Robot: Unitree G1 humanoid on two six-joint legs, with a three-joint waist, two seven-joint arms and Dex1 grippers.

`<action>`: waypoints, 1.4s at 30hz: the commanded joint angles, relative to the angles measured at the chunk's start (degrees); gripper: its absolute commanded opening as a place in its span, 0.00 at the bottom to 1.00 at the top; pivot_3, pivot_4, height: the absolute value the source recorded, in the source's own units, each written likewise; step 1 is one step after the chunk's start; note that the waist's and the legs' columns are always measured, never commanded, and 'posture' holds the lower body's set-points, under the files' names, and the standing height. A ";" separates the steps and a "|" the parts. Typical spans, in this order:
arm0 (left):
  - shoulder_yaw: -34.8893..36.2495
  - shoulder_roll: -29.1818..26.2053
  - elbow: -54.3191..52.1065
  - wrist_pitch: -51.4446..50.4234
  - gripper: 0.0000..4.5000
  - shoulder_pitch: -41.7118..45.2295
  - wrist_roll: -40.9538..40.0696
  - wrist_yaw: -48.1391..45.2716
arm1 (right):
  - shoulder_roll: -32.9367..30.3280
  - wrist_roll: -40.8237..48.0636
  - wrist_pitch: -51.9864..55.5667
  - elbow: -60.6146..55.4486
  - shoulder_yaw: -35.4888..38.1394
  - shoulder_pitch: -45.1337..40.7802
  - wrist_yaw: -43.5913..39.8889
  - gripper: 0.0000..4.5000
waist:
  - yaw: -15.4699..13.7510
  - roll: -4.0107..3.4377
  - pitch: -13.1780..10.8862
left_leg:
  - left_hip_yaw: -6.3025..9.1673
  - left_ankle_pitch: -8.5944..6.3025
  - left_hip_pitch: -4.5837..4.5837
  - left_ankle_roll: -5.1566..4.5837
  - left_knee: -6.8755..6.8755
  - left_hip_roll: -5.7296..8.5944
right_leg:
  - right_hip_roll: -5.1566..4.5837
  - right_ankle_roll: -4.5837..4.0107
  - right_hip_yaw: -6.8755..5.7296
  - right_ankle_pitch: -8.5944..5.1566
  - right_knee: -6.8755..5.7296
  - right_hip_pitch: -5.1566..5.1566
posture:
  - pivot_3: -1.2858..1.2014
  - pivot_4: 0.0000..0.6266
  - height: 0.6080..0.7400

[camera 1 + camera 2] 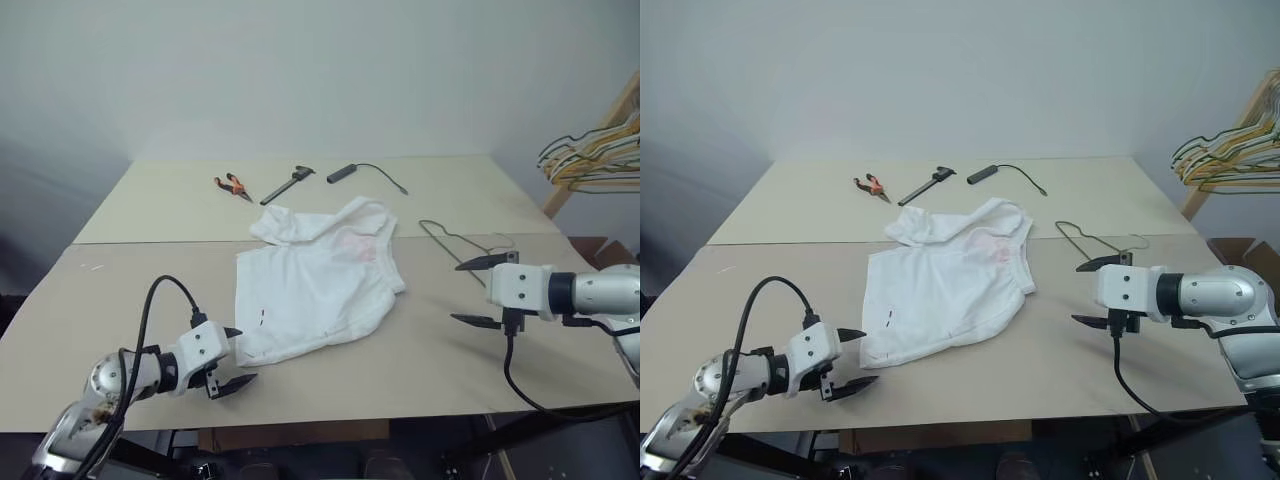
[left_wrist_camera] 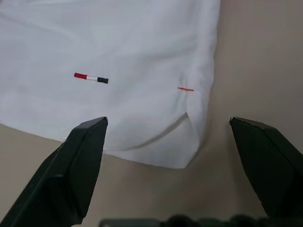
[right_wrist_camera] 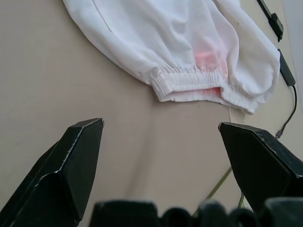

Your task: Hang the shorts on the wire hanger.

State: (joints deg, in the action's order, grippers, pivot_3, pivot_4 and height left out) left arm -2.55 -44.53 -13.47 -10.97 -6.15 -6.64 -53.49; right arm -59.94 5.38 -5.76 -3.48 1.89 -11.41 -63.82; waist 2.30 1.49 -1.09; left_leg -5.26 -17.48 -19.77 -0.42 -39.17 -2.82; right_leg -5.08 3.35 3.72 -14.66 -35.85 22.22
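The left gripper point(image 1: 232, 358) has its two black fingers spread wide with nothing between them, poised just off the near hem corner of the shorts point(image 1: 320, 280), close to the worktop's near edge. In the left wrist view that hem corner lies between the two fingertips point(image 2: 90, 137), with a small red, white and black tag point(image 2: 91, 77) and a thin red stitch point(image 2: 185, 89) on the white cloth.

The right gripper point(image 1: 473, 293) is also fully spread and empty, held above the worktop point(image 1: 120, 290) toward its right edge, pointing in at the shorts. Its wrist view looks across bare board to the gathered elastic waistband point(image 3: 189, 82) with the pink patch behind it.

The shorts lie crumpled but mostly flat in the middle of the worktop, across the seam between its two boards, waistband toward the right. The wire hanger point(image 1: 462, 240) lies flat just beside the shorts' right side, between them and the right edge, behind the right gripper.

Toward the far edge lie orange-handled pliers point(image 1: 232, 186), a dark caliper-like tool point(image 1: 288, 185) and a black cabled probe point(image 1: 342, 173). A bunch of coloured hangers point(image 1: 592, 155) hangs on a wooden rack beyond the far right corner.
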 commanded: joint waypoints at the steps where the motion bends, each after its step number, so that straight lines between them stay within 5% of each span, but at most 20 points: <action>1: -2.11 1.56 3.36 1.19 1.00 3.52 -0.37 -1.33 | -1.06 0.53 0.59 -2.31 3.13 1.17 0.82 1.00 | 0.30 0.00 0.00 | 0.00 0.00 -0.02 0.00 0.00 0.00 | 0.00 0.01 0.00 0.00 0.02 0.00 | 0.48 0.00 1.00; 5: -5.16 1.10 6.13 1.44 0.86 5.63 0.66 -4.05 | -0.99 0.48 1.42 -3.48 3.74 2.04 1.28 1.00 | 1.03 -0.09 0.06 | 0.00 0.00 -0.02 0.00 0.00 0.01 | -0.01 0.04 0.00 0.02 0.03 0.00 | 0.47 0.00 1.00; 17: -1.94 -1.72 8.10 1.94 0.00 7.43 0.77 -3.32 | 0.87 -2.65 1.33 -3.94 1.04 0.72 3.77 1.00 | 2.16 -0.15 0.10 | 0.03 0.03 0.15 -0.05 0.00 0.00 | 0.01 0.03 0.03 0.04 -0.10 -0.08 | 0.47 0.00 1.00; 22: 4.02 -3.92 2.57 1.02 0.00 5.86 -3.49 -3.90 | 8.01 -11.75 -3.37 -0.26 -7.17 -5.12 9.67 1.00 | 3.77 -0.09 0.07 | 0.04 0.04 0.11 -0.04 0.00 -0.03 | 0.02 0.03 0.05 0.04 -0.12 -0.03 | 0.47 0.00 1.00; 32: 11.22 -7.66 -3.48 -2.58 0.00 3.22 -7.91 -5.71 | 21.05 -33.16 -20.34 26.72 -23.02 -22.31 27.15 1.00 | 5.07 -0.06 0.04 | 0.11 0.04 -0.07 -0.04 0.00 0.00 | -0.01 0.08 0.04 0.06 -0.06 0.08 | 0.49 0.00 1.00; 42: 12.33 -6.88 -5.02 -3.36 0.00 2.30 -8.73 -4.61 | 27.59 -37.80 -29.65 44.07 -28.31 -30.81 34.22 1.00 | 5.98 -0.06 0.04 | 0.24 0.04 -0.06 -0.03 0.00 0.01 | -0.05 0.07 0.00 0.08 -0.09 0.04 | 0.49 0.00 1.00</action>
State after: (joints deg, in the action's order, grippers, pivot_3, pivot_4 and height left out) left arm 8.17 -51.41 -17.01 -14.30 -4.22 -14.67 -58.70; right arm -32.72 -32.50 -33.68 39.34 -26.44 -40.42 -30.69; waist 8.28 1.43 -1.04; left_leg -4.99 -17.44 -19.82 -0.46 -39.17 -2.82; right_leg -5.13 3.42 3.71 -14.58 -35.96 22.26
